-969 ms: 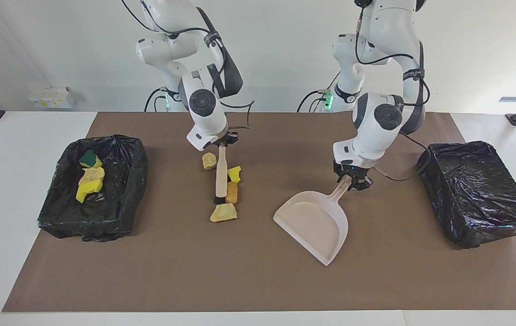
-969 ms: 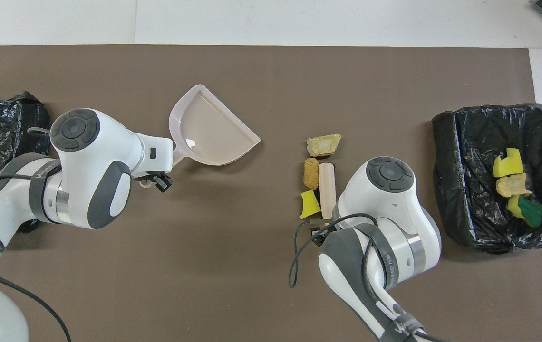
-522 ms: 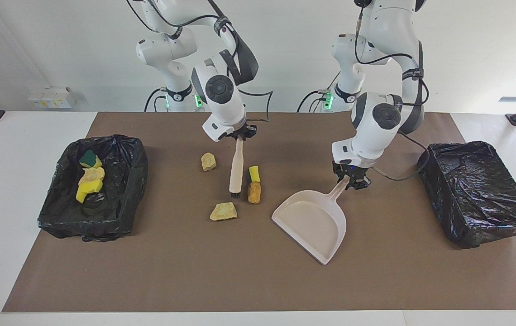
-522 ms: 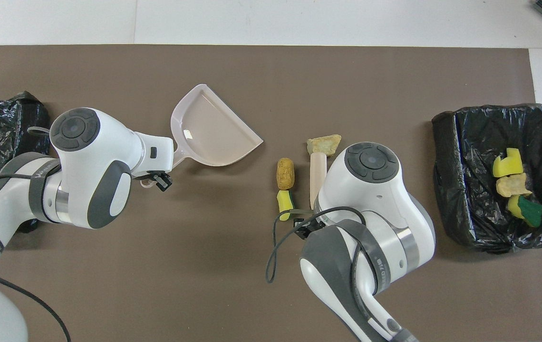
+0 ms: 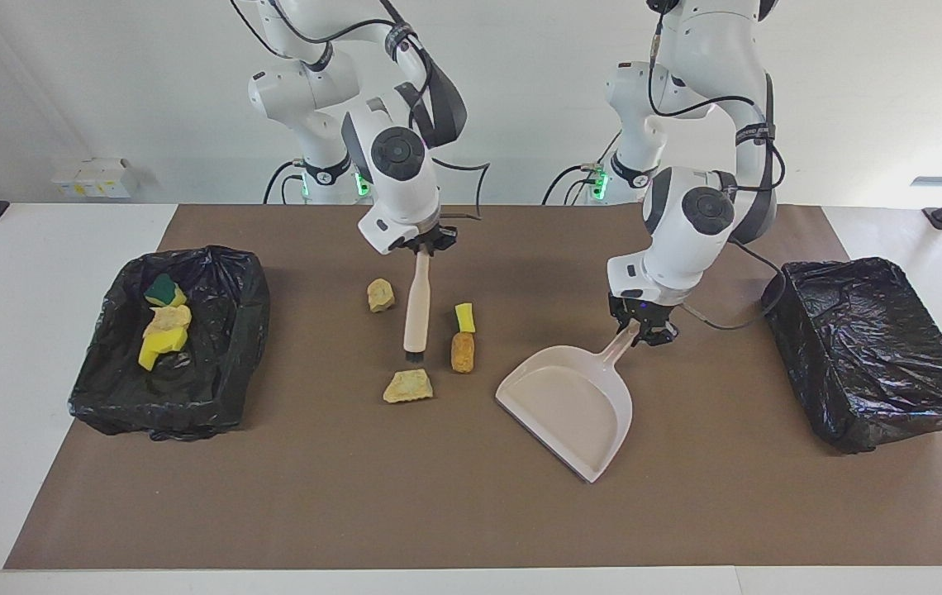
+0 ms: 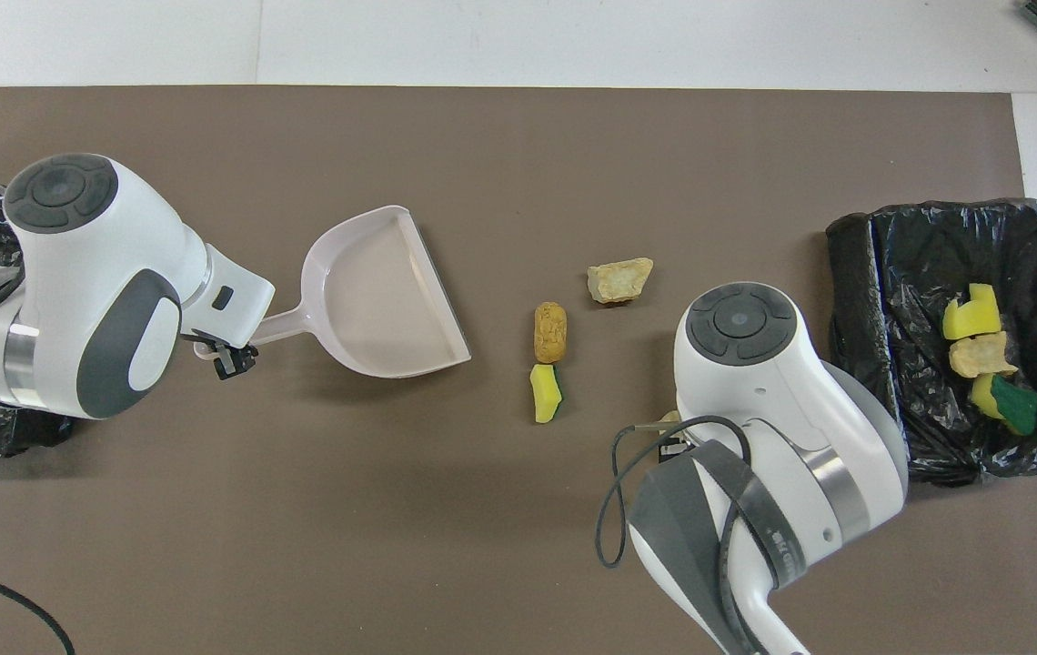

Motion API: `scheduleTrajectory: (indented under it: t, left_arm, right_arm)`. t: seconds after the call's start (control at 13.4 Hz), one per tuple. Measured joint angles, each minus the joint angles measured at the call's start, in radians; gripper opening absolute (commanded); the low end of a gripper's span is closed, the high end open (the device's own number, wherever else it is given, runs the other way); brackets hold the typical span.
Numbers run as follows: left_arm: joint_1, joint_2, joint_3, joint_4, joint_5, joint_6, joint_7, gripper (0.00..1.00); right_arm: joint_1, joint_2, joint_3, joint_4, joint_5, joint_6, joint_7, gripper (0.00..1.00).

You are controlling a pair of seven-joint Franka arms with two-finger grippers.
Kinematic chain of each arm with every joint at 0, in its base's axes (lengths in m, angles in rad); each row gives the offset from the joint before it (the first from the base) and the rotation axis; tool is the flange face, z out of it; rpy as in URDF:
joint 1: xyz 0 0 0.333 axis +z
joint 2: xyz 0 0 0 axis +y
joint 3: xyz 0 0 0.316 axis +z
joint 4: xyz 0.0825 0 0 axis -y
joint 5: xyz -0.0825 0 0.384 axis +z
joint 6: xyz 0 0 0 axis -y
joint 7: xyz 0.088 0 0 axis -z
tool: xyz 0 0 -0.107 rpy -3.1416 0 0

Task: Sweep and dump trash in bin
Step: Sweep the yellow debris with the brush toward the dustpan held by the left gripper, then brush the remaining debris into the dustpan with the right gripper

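My right gripper (image 5: 425, 242) is shut on the top of the beige brush (image 5: 416, 302), whose black bristles point down at the mat. Loose trash lies around it: a beige chunk (image 5: 380, 294), a pale chunk (image 5: 407, 386) (image 6: 619, 279), a yellow bit (image 5: 464, 316) (image 6: 545, 393) and an orange-brown lump (image 5: 463, 352) (image 6: 549, 331). My left gripper (image 5: 640, 326) (image 6: 232, 350) is shut on the handle of the beige dustpan (image 5: 574, 405) (image 6: 382, 291), which is held empty just above the mat with its mouth toward the lump. In the overhead view my right arm hides the brush.
A black-lined bin (image 5: 215, 388) (image 6: 855, 300) at the right arm's end of the table holds several yellow, green and beige scraps. A second black-lined bin (image 5: 876, 351) sits at the left arm's end. A brown mat (image 5: 471, 512) covers the table.
The brush pushed the yellow bit and the orange-brown lump toward the dustpan, then swung back toward the pale chunk. The dustpan turned a little to face the trash.
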Motion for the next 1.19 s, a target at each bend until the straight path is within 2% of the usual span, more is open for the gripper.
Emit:
scheduleTrajectory:
  t: [0.22, 0.37, 0.82, 1.19]
  left_arm:
    - [-0.075, -0.015, -0.013, -0.046, 0.072, 0.052, 0.035, 0.00]
    - [-0.127, -0.021, -0.016, -0.090, 0.091, 0.100, 0.035, 0.00]
    - [-0.157, -0.027, -0.017, -0.149, 0.092, 0.179, 0.023, 0.00]
    - [-0.206, -0.028, -0.020, -0.184, 0.092, 0.214, -0.014, 0.00]
  right_arm:
    - [-0.032, -0.052, 0.001, -0.114, -0.007, 0.052, -0.014, 0.00]
    - [-0.036, -0.059, 0.001, -0.150, 0.041, 0.090, -0.042, 0.00]
    - [-0.016, -0.008, 0.011, -0.175, 0.201, 0.214, -0.071, 0.00]
    - [0.056, 0.011, 0.014, -0.169, 0.459, 0.290, -0.071, 0.00]
